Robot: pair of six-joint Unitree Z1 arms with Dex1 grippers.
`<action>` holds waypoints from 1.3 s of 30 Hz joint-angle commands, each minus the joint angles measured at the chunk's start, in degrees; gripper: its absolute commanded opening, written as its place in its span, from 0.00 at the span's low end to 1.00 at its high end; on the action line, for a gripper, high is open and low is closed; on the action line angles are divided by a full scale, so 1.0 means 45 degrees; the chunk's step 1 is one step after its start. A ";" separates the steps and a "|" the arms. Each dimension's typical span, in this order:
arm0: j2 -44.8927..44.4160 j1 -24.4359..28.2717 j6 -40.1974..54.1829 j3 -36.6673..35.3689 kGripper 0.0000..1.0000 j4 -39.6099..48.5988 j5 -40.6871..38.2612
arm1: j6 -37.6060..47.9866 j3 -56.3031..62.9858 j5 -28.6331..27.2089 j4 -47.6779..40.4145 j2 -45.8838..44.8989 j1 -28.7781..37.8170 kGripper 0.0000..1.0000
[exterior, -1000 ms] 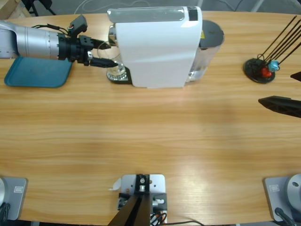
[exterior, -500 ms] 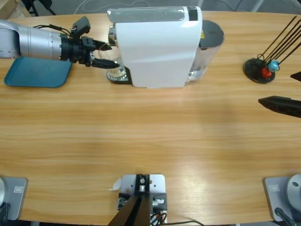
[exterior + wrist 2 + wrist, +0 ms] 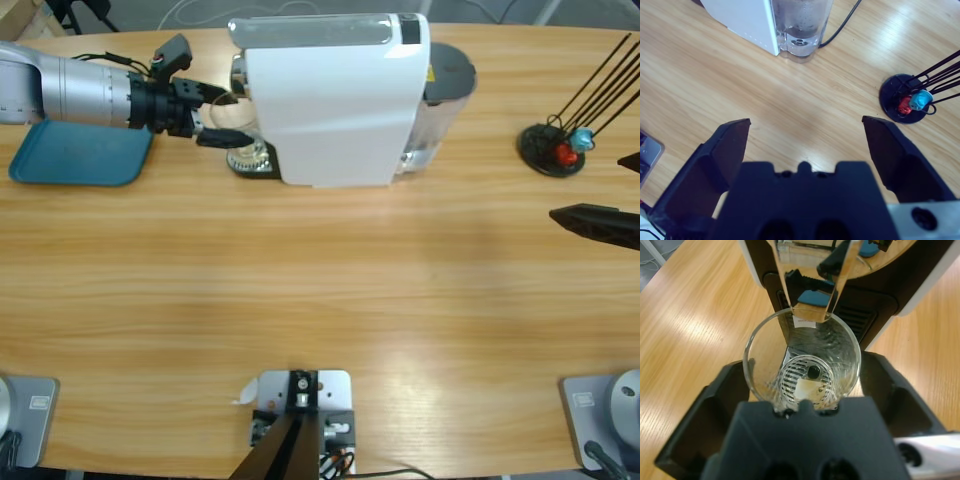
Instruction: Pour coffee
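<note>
High view: the left arm enters from the left edge, and its left gripper (image 3: 225,118) reaches to the front of the white coffee machine (image 3: 335,100). The jaws stand either side of a clear glass tumbler (image 3: 248,152) that sits on the machine's drip grate, under the overhanging head. This placement suits the task: the glass stands where the spout would deliver into it. A teal tray (image 3: 80,153) lies flat on the table (image 3: 320,290) beneath the arm, with nothing on it where it shows. At the far right stands a black round stand (image 3: 550,148) with thin rods and small red and blue pieces. The right gripper shows only as a dark tip at the right edge, well apart from the machine.

Left wrist view: the left gripper (image 3: 805,385) brackets the glass tumbler (image 3: 802,362), jaws apart, with a gap visible on each side; it is not clamped. The glass stands upright. The round grate reads clearly through its base; any coffee inside is at most a thin, nearly clear layer, and I cannot confirm it.

Right wrist view: the right gripper (image 3: 807,135) hangs above bare table, jaws wide apart, holding nothing. The machine's clear water tank (image 3: 800,25) appears part full.
</note>
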 commanded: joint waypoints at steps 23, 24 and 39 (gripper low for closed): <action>-1.1860 -0.0734 -0.6336 0.4984 1.00 0.2703 0.2845 | 0.0058 -0.5231 0.0413 0.0696 0.4236 -0.2250 0.78; -1.2555 -0.0832 -0.7004 0.4984 1.00 0.3218 0.3345 | 0.0042 -0.5872 0.0554 0.0810 0.4693 -0.2633 0.63; -1.2368 -0.0836 -0.7414 0.4293 1.00 0.6214 0.4701 | -0.0813 -1.0356 0.2382 0.0833 0.8790 -0.3172 0.00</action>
